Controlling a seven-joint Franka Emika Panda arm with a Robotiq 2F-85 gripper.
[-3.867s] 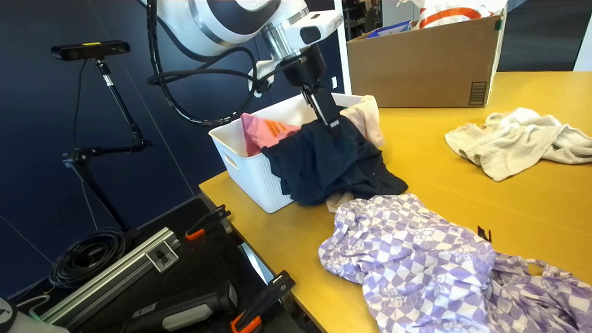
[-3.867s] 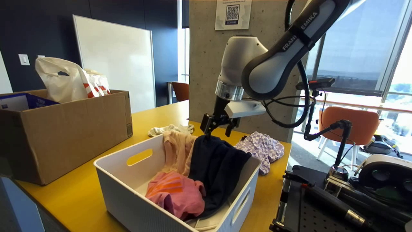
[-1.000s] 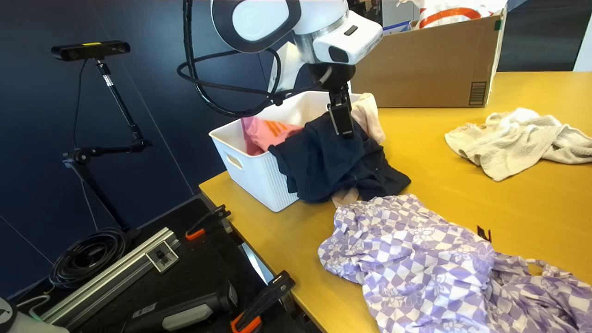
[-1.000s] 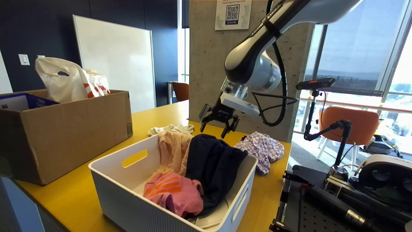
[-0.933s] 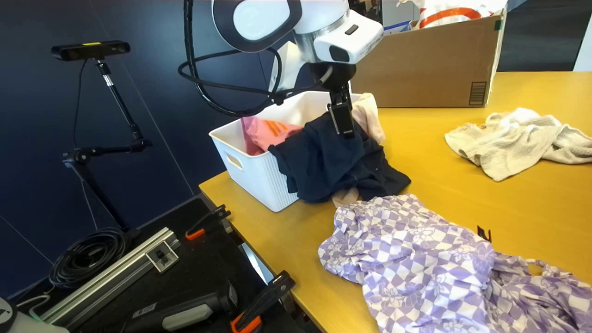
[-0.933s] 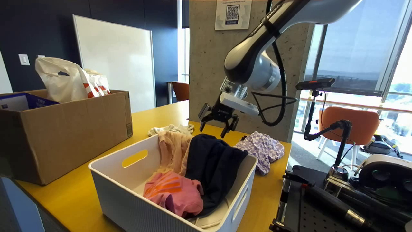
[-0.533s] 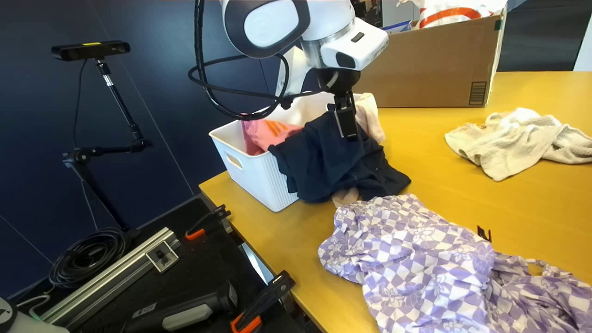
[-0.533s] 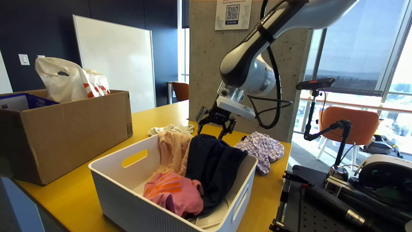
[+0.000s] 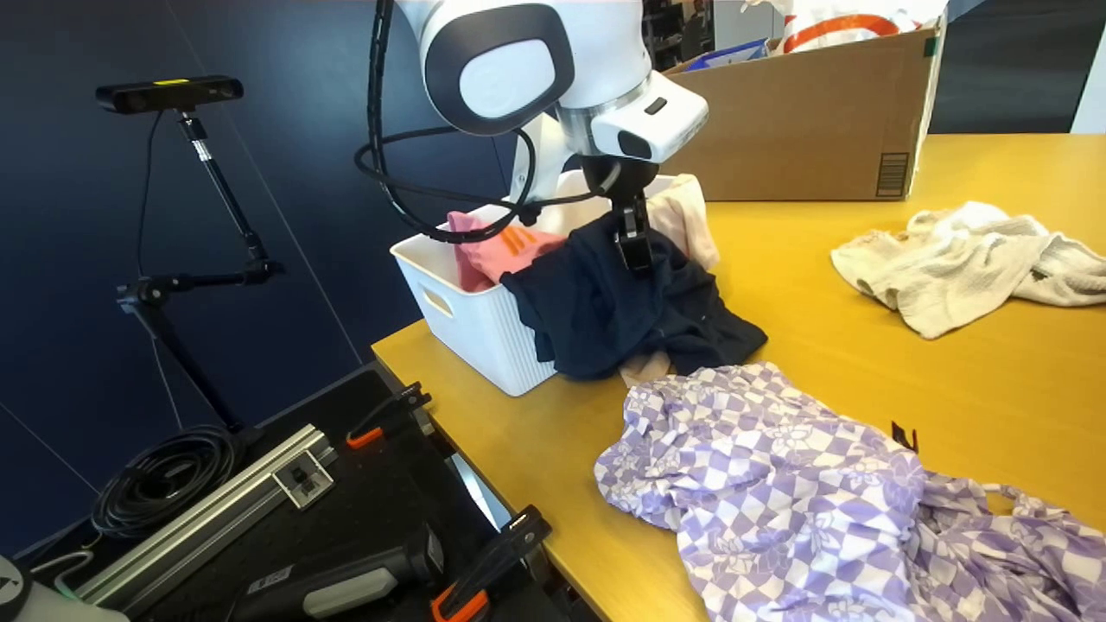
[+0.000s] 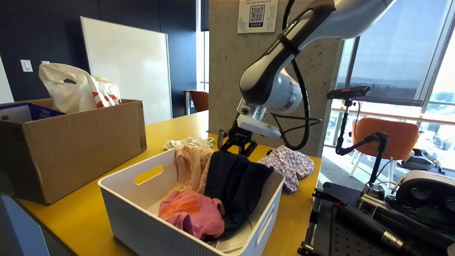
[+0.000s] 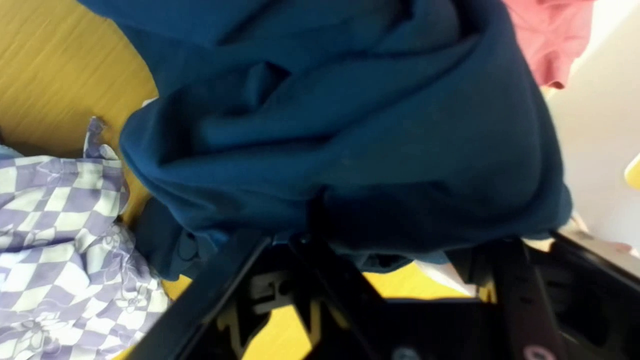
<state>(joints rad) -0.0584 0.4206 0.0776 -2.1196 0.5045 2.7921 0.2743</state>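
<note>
Wrist view, and the fingers point(image 11: 200, 302) are seen well spread, their tips half lost against dark folds; whether any cloth is caught between them cannot be told, but no pinch is shown. Right at those tips the navy garment point(image 9: 596, 302) is found, slung over the rim of the white ribbed basket point(image 10: 142, 224): part is let down inside, the rest is hung outside and brought down toward the yellow surface point(image 9: 829, 345). It is held there, so it is judged, by its own weight, shared between both sides of the rim, apparently with no help from the fingers. Its long axis is laid across that rim, up from inside, over and out, and its outer end is pointed down toward the lavender checked garment point(image 9: 804, 484), which is bunched just beside it. Next along, a peach garment point(image 10: 193, 163) is draped over the rim in much the same manner, while deeper in, a pink garment with orange stripes point(image 10: 192, 213) is heaped inside the basket. Farther out, a cream cloth point(image 9: 968, 268) is seen crumpled on the surface, and beyond the basket in an exterior view a cardboard box point(image 9: 795, 130) is parked, with a white plastic bag point(image 9: 855, 10) carried in its top.
</note>
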